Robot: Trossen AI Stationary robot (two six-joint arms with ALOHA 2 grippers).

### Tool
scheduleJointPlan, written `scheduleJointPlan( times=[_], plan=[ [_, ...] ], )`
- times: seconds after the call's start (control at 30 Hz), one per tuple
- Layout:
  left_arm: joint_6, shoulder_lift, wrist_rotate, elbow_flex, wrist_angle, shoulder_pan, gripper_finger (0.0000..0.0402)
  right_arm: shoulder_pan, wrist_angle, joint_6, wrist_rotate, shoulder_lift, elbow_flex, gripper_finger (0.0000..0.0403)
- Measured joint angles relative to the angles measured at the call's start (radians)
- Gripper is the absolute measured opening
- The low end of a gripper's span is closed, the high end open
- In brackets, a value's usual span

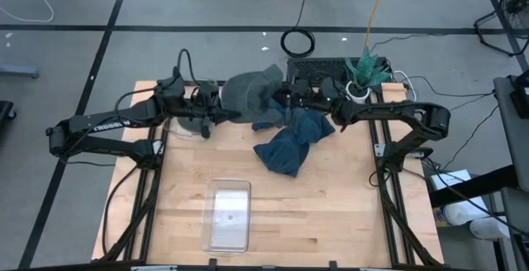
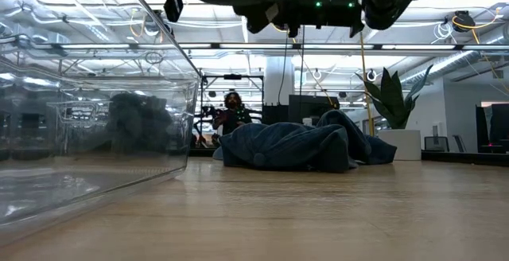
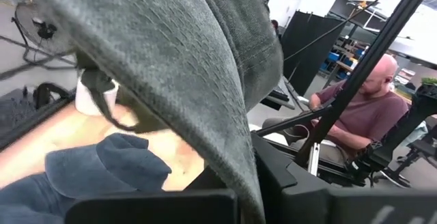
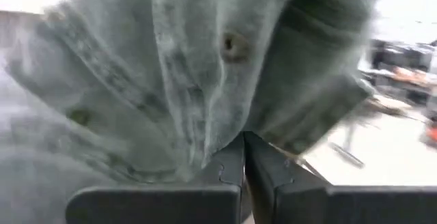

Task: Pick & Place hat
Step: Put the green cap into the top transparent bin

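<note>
A grey hat (image 1: pixel 250 91) hangs in the air over the table's far side, stretched between my two grippers. My left gripper (image 1: pixel 216 107) is shut on its left part and my right gripper (image 1: pixel 281 102) is shut on its right part. The grey cloth (image 3: pixel 171 60) fills about a third of the left wrist view, and the grey cloth (image 4: pixel 171 67) also fills the right wrist view. Below it, a heap of blue hats (image 1: pixel 293 143) lies on the table top. My left gripper pinches the grey hat's cloth (image 3: pixel 240 173) between its two fingers, coming level from the table's left. Which part of the hat this is cannot be told. The hat is lifted clear of the table and drapes over the gripper. My right gripper pinches a fold of the grey hat's cloth (image 4: pixel 222 142) between its two fingers (image 4: pixel 268 173), at their free ends. It comes roughly level from the table's right. The hat is clear of the table, its cloth bunched above the fingertips.
A clear plastic box (image 1: pixel 227 213) stands near the table's front edge, left of the middle. A green plant (image 1: pixel 364 66) in a white pot sits at the far right corner. A person (image 3: pixel 365 108) sits beyond the table.
</note>
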Motion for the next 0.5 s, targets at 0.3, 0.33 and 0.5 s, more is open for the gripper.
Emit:
scheduleJointPlan(
  times=[0.3, 0.33, 0.5],
  plan=[
    [-0.009, -0.003, 0.002, 0.000, -0.013, 0.000, 0.0010, -0.002, 0.010, 0.086, -0.320, -0.066, 0.013, 0.0000],
    [-0.009, -0.003, 0.002, 0.000, -0.015, 0.000, 0.0009, -0.003, 0.010, 0.097, -0.346, -0.077, 0.013, 0.0000],
    [-0.010, -0.003, 0.001, 0.000, -0.026, -0.001, 0.0009, -0.002, 0.008, 0.141, -0.477, -0.144, 0.013, 0.0000]
  ],
)
